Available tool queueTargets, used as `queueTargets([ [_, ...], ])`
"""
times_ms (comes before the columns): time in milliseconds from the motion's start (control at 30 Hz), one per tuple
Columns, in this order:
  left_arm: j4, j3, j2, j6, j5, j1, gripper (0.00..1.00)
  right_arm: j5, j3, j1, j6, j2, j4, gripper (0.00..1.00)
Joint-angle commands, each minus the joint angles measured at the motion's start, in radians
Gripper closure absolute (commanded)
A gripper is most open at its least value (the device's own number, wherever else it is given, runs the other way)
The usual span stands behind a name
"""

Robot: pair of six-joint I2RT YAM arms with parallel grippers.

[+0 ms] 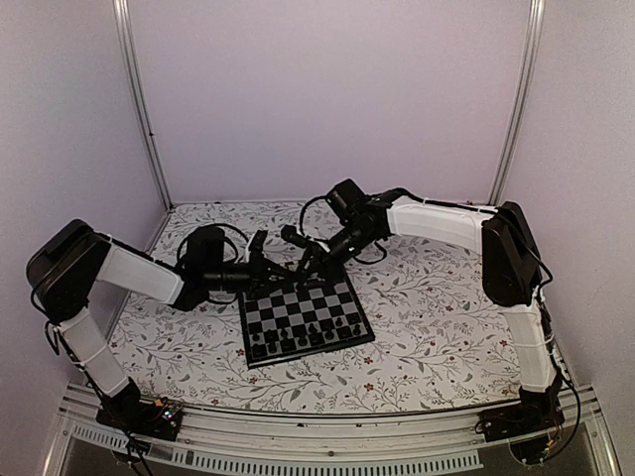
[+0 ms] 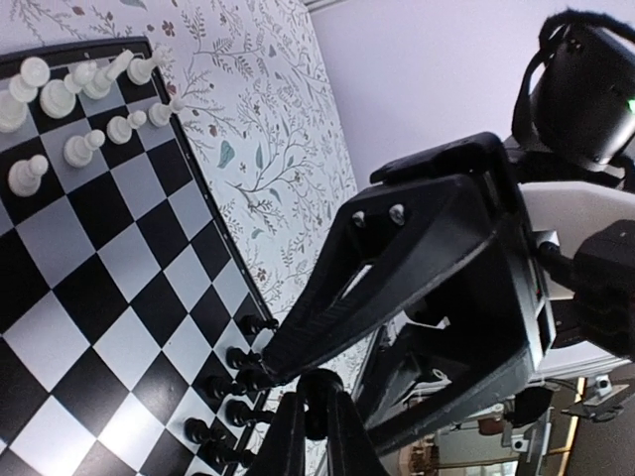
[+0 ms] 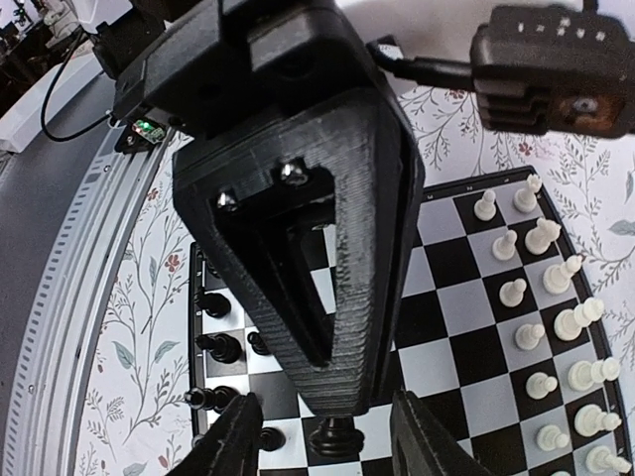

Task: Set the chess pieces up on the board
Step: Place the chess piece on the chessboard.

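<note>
My left hand (image 2: pixel 316 412) pinches a black piece (image 2: pixel 319 382) up in the air over the board (image 2: pixel 99 288); my right hand (image 3: pixel 327 421) gapes wide, empty, straddling it.

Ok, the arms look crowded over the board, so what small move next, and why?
Probably ease the right gripper back: its open fingers straddle the black piece that the left gripper seems to pinch, and the two grippers nearly touch.
</note>
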Motion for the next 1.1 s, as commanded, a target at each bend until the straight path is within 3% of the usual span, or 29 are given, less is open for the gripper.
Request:
queueTargets([
  [0, -0.296, 0.108, -0.073, 0.226, -0.03, -0.015, 0.94, -0.03, -0.027, -0.041, -0.058, -0.096, -0.096, 0.48],
  [267, -0.923, 0.367, -0.132, 0.645, -0.187, -0.031, 0.94, -0.028, -0.236, -0.163, -0.123, -0.284, -0.161, 0.43],
  [467, -1.243, 0.576, -0.089, 0.836, -0.367, -0.102, 0.94, 0.049, -0.447, -0.236, -0.114, -0.386, -0.073, 0.42],
  [733, -1.525, 0.803, 0.026, 0.96, -0.603, -0.216, 0.94, 0.136, -0.533, -0.294, -0.078, -0.434, 0.004, 0.42],
  [1067, -1.726, 0.955, 0.207, 0.993, -0.686, -0.297, 0.94, 0.199, -0.577, -0.293, -0.107, -0.455, 0.026, 0.42],
])
